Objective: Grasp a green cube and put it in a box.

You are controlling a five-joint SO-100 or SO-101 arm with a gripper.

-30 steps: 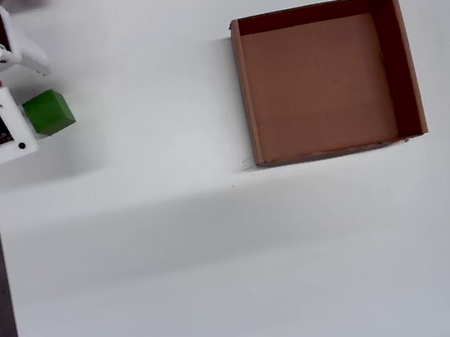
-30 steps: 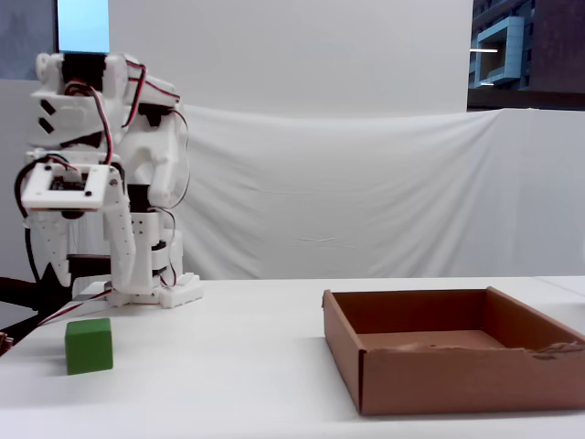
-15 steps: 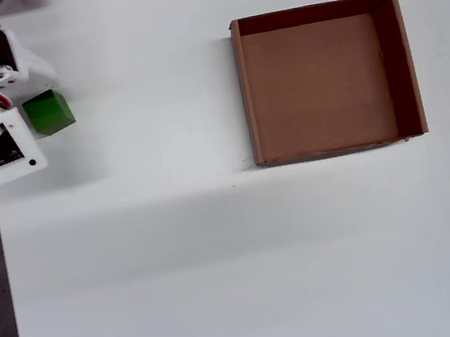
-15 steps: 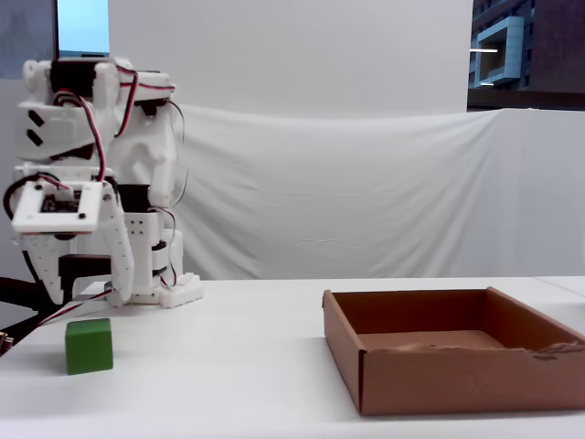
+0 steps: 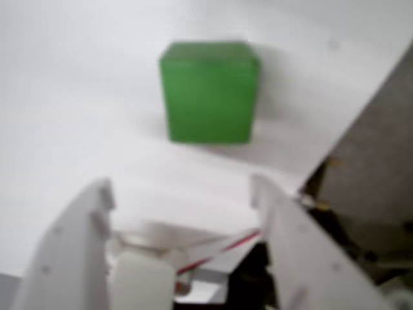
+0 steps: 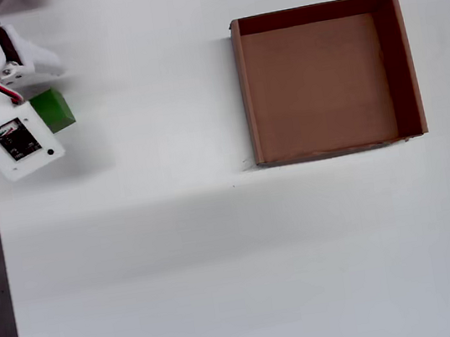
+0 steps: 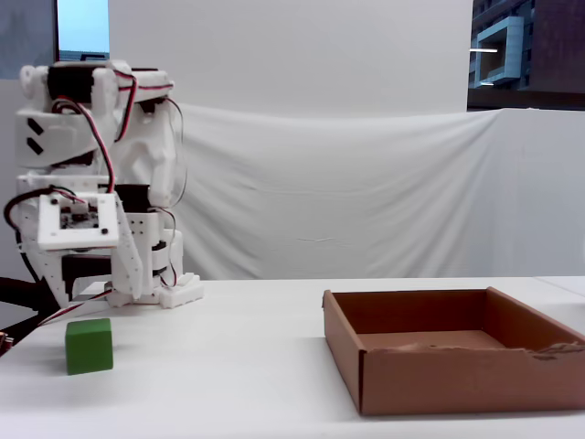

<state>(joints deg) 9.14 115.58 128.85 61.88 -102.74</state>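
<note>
Green cube (image 5: 208, 90): on the white counter (image 6: 222, 262), near its left edge in the overhead view, well apart from the box (image 6: 396, 66).
Pincer (image 5: 181, 194): spread wide, nothing between the fingers.
Direction: in the wrist view, straight ahead of the pincer, slightly right of its middle, not yet between the tips.
Height: in the fixed view, above the cube.
Long axis: none, equal faces; flat side squarely toward the opening.
Next, by judgement: down and forward.

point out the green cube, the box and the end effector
green cube (image 5: 208, 90), wrist view, middle of its facing side
box (image 6: 315, 87), overhead view, bare brown floor
end effector (image 5: 181, 190), wrist view, midway between its two open fingertips, below the cube
</note>
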